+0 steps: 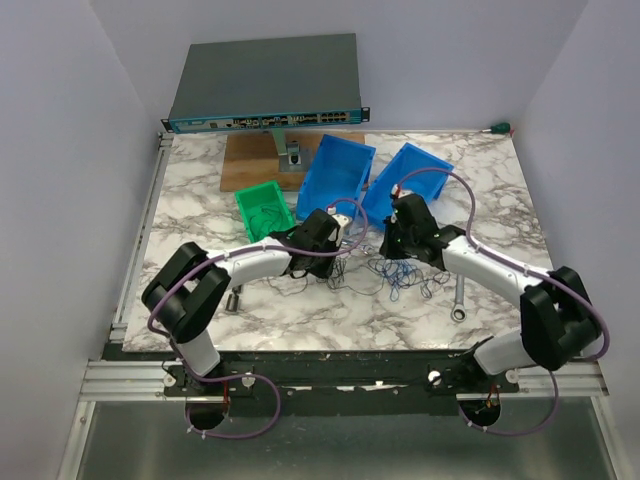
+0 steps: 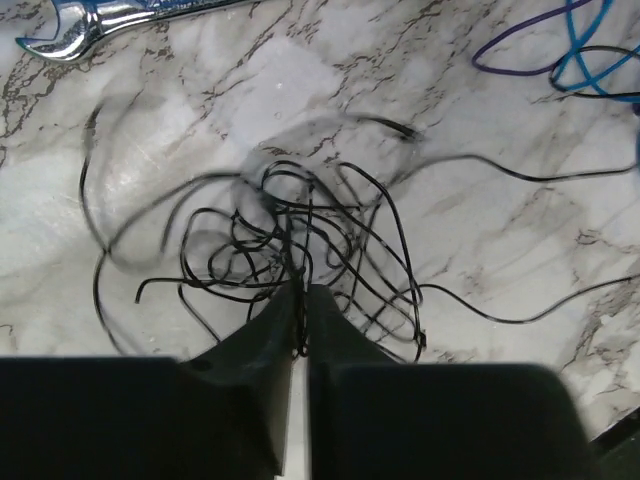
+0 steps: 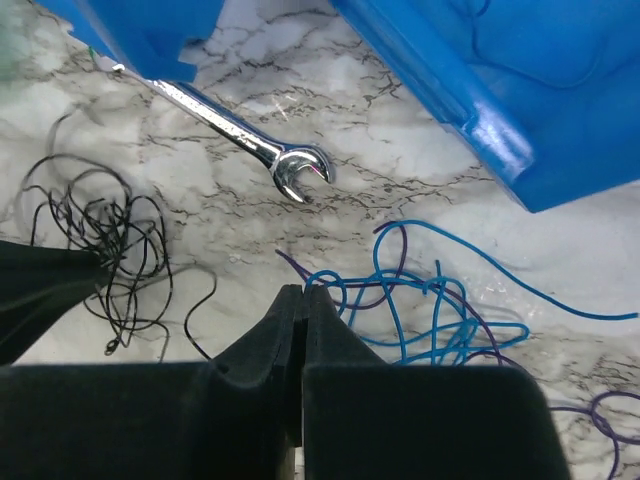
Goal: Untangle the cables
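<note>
Left jaws: clenched on strands of the black cables (image 2: 300,235).
Right jaws: squeezed tight at the edge of the blue cables (image 3: 430,310); can't tell if a strand is caught.
Where: both clumps lie on the counter (image 2: 480,240), near the wrench (image 3: 250,140).
Risk: a hard pull could tighten knots or drag the whole clump. Thin strands may slip out.

My left arm (image 1: 250,265) and right arm (image 1: 490,265) bend inward, wrists tipped down, near each other but apart. Left gripper (image 2: 302,292) — fingers pinched almost together on black strands of the cables (image 2: 300,230). Right gripper (image 3: 302,292) — fingers pressed fully together.
</note>
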Controlling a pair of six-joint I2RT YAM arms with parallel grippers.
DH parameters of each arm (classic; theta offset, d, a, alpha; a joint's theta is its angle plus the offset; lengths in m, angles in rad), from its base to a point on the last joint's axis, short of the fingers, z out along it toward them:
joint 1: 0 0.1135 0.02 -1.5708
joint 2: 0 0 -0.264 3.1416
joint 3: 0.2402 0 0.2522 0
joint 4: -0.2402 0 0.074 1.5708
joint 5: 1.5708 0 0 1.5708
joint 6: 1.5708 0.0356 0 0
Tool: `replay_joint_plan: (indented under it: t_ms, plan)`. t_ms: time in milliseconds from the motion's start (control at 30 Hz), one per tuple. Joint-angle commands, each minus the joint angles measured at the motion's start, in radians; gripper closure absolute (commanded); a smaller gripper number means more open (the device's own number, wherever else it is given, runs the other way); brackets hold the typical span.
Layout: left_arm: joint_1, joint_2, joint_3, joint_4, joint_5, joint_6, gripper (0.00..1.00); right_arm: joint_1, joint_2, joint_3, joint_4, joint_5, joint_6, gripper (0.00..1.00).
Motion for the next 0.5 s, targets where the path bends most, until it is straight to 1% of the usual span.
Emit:
replay_joint_plan:
  t_ms: [0,100,167,200,233,333,400,467]
  plan:
    - [0.001,0.037,0.050,-0.085,-0.054,-0.005,1.00,0.002,-0.128,-0.005,-0.023,0.058,0.001,0.99]
    - [0.001,0.008,0.027,-0.065,-0.074,-0.008,1.00,0.002,-0.213,0.011,-0.047,0.070,0.019,0.99]
    - [0.002,-0.018,0.011,-0.052,-0.095,-0.010,1.00,0.002,-0.277,0.035,-0.075,0.115,0.038,0.99]
    - [0.002,-0.031,0.001,-0.046,-0.096,-0.013,1.00,0.002,-0.313,0.045,-0.089,0.152,0.045,0.99]
    - [0.002,-0.046,-0.010,-0.037,-0.135,-0.015,1.00,0.002,-0.352,0.063,-0.109,0.208,0.052,0.99]
    - [0.004,-0.087,-0.036,-0.025,-0.193,-0.031,1.00,0.002,-0.451,0.133,-0.160,0.354,0.066,0.99]
    - [0.005,-0.147,-0.071,0.000,-0.249,-0.056,1.00,0.002,-0.503,0.198,-0.194,0.442,0.080,0.99]
    - [0.006,-0.253,-0.149,0.081,-0.330,-0.074,1.00,0.002,-0.558,0.255,-0.212,0.522,0.085,0.99]
